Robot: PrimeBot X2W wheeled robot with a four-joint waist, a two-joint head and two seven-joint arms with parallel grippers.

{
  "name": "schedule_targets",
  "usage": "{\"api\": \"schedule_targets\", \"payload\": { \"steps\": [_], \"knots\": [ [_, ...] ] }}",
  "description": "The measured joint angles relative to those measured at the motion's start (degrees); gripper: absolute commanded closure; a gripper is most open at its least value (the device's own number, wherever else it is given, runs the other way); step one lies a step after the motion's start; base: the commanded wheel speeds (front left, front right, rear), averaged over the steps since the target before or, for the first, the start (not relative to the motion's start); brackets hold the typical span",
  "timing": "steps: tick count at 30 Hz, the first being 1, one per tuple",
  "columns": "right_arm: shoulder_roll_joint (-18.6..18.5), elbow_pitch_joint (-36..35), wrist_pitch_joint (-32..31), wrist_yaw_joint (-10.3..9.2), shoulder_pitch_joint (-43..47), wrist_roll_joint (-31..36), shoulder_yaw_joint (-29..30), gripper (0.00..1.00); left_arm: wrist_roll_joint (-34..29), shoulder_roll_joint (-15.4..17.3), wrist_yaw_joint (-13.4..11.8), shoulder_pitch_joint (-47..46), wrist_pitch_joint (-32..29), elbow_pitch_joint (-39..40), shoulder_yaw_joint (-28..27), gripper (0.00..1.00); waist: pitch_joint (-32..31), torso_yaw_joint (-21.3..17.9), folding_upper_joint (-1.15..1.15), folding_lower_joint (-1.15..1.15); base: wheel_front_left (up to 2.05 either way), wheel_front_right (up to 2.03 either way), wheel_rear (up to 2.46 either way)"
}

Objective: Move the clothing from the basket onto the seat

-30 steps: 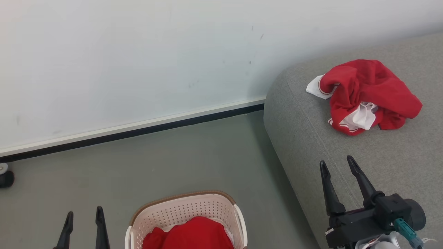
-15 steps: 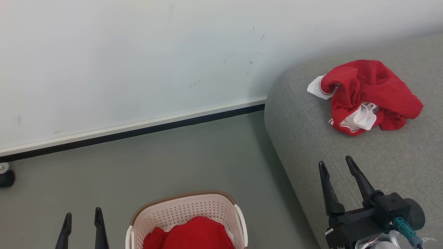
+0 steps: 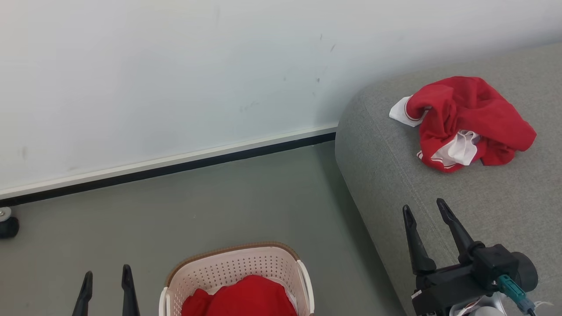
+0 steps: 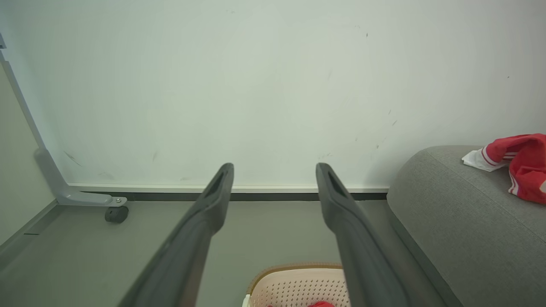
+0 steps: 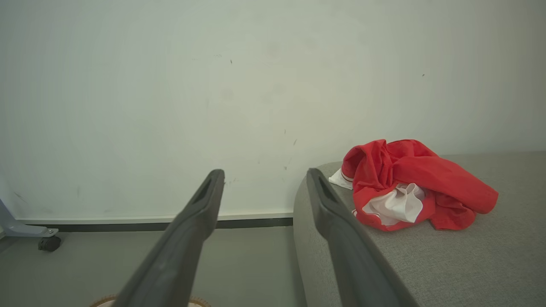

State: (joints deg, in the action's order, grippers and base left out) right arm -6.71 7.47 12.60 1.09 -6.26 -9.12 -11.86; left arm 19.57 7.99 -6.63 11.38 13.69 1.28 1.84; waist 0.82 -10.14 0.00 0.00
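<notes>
clothing is found in two places: a crumpled red jersey (image 3: pixel 465 118) with white sleeve cloth and striped trim is laid on top of the grey seat (image 3: pixel 483 206), near its rounded corner, and a second red garment (image 3: pixel 246 298) is bunched inside the cream basket (image 3: pixel 228 265), below its brown rim. the basket is set on the grey floor (image 3: pixel 197 206), near the seat's side but apart from it, at the lower edge of the head view. the left claw (image 3: pixel 107 270) is seen to the left of the basket, its two dark fingers spread wide with nothing held between them; in the left wrist view the basket's perforated end is seen low between those fingers. the right claw (image 3: pixel 423 204) is seen over the seat's front edge, well short of the jersey, its fingers likewise spread apart and empty. behind everything a pale wall (image 3: pixel 175 87) with a few small dark marks is met by a white and black skirting strip (image 3: pixel 175 164) along the floor. a black caster wheel (image 3: pixel 8 226) under a grey metal foot (image 4: pixel 81 198) is seen at the far left, close to the strip.
</notes>
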Motion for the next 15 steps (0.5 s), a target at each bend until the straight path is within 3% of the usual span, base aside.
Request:
{"api": "schedule_targets", "payload": {
  "steps": [15],
  "knots": [
    [-0.6, -3.8, -0.4, 0.00, 0.1, -0.1, 0.5, 0.00, -2.9, 0.5, 0.7, -2.0, -3.4, 0.6, 4.3, 0.00, 4.7, -0.4, 0.00, 0.00, 0.00, 0.00, 0.00]
  ]
}}
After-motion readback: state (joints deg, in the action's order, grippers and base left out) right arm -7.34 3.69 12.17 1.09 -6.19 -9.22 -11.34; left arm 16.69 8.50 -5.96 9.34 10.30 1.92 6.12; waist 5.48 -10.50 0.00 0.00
